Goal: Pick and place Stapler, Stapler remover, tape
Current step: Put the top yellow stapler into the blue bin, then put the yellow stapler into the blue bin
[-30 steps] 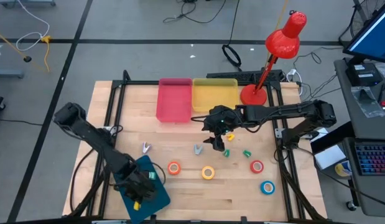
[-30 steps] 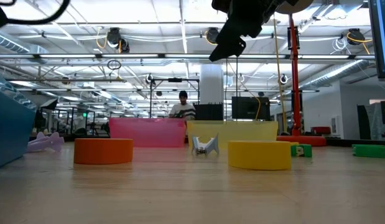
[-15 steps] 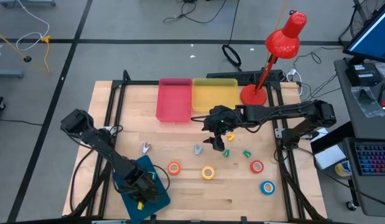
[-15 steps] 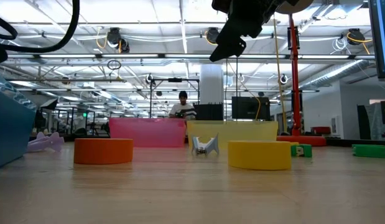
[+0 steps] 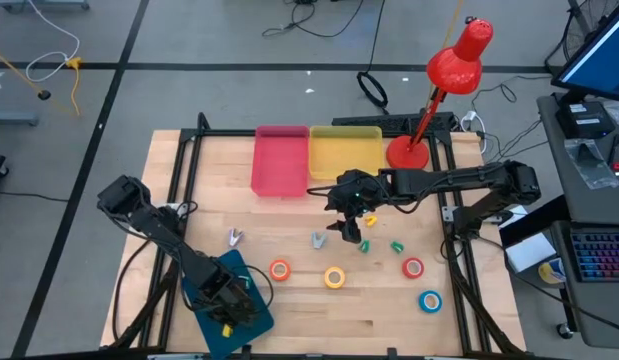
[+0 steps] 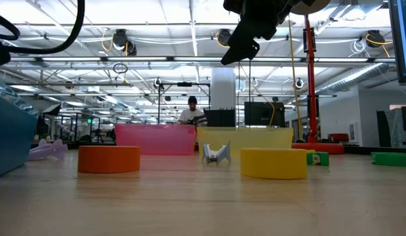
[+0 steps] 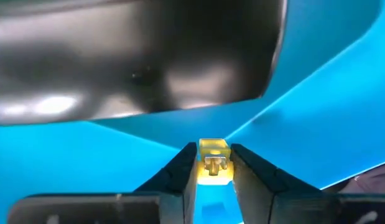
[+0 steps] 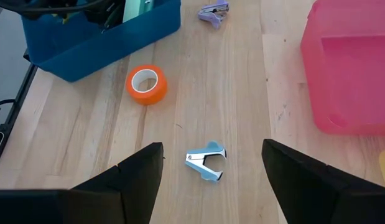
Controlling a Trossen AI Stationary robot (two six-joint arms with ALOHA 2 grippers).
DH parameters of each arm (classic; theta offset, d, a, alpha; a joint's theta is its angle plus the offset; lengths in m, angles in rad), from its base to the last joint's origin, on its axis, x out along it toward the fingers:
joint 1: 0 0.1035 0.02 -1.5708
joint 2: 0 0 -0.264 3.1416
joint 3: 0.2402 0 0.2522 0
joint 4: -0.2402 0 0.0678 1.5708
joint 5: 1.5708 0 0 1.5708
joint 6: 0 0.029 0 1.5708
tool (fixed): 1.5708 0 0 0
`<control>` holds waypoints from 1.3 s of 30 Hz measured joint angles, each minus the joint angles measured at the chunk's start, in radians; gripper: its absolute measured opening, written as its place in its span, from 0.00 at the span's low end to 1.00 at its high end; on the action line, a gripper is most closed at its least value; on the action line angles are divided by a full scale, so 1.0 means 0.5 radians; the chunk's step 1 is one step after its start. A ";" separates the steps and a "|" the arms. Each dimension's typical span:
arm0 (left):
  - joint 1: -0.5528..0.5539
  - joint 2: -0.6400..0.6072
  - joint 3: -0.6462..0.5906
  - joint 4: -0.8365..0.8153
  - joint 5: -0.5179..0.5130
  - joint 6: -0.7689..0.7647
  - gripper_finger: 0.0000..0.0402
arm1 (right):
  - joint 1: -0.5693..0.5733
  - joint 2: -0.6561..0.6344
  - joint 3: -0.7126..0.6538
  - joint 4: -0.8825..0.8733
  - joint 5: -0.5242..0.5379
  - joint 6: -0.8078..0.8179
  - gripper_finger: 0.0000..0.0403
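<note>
My left gripper (image 5: 227, 318) reaches down into the blue bin (image 5: 251, 300) at the table's near left. A small yellow stapler (image 7: 214, 163) sits between its fingertips. My right gripper (image 8: 211, 146) hangs open above mid-table, over a blue-and-silver stapler remover (image 8: 206, 161) that lies on the wood. A purple stapler remover (image 5: 234, 237) lies left of it. The orange tape (image 5: 280, 269), yellow tape (image 5: 334, 277), red tape (image 5: 413, 267) and blue tape (image 5: 430, 300) lie flat toward the near edge. Two green staplers (image 5: 366, 244) (image 5: 397, 246) and a small yellow one (image 5: 369, 219) lie near my right gripper. My left gripper has the yellow stapler's two sides (image 7: 202, 167) between its fingertips, only at their free ends. The fingers slant down into the blue bin from above. Whether the stapler rests on the bin's floor does not show.
A pink bin (image 5: 280, 160) and a yellow bin (image 5: 344, 152) stand side by side at the far edge, a red desk lamp (image 5: 429, 100) at the far right. A dark glossy thing (image 7: 136, 56) lies inside the blue bin ahead of my left fingers.
My left arm has sunk, taking its gripper and the yellow stapler a little deeper into the blue bin; for the last half second it has kept still.
</note>
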 joint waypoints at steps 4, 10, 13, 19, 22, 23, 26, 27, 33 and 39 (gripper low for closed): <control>-0.003 0.000 0.000 -0.001 -0.020 -0.016 0.32 | 0.000 0.000 0.000 0.000 0.000 0.000 0.66; -0.003 0.000 0.000 -0.002 -0.010 -0.021 0.47 | 0.000 0.000 0.000 -0.017 0.000 -0.001 0.66; -0.003 -0.018 0.000 -0.004 0.041 -0.039 0.52 | 0.000 0.000 0.000 -0.067 0.000 -0.018 0.66; 0.003 -0.172 0.000 -0.004 0.042 -0.186 0.53 | -0.001 0.000 0.000 -0.310 0.002 -0.070 0.66; 0.002 -0.304 0.000 -0.005 -0.146 -0.226 0.53 | -0.001 0.000 0.000 -0.510 0.048 -0.076 0.66; 0.004 -0.353 0.000 -0.005 -0.246 -0.225 0.53 | -0.001 0.000 0.000 -0.582 0.100 -0.076 0.66; 0.023 -0.487 0.000 -0.002 -0.651 -0.146 0.53 | -0.001 0.000 0.000 -0.775 0.319 -0.077 0.66; 0.031 -0.527 0.000 -0.001 -0.817 -0.081 0.53 | -0.001 0.000 -0.004 -0.817 0.392 -0.076 0.66; 0.118 -0.713 0.000 0.173 -1.703 0.515 0.53 | -0.012 0.000 -0.135 -0.867 0.707 -0.205 0.66; 0.227 -0.778 0.000 0.638 -2.079 1.345 0.53 | -0.087 0.000 -0.431 -0.775 0.733 -0.436 0.66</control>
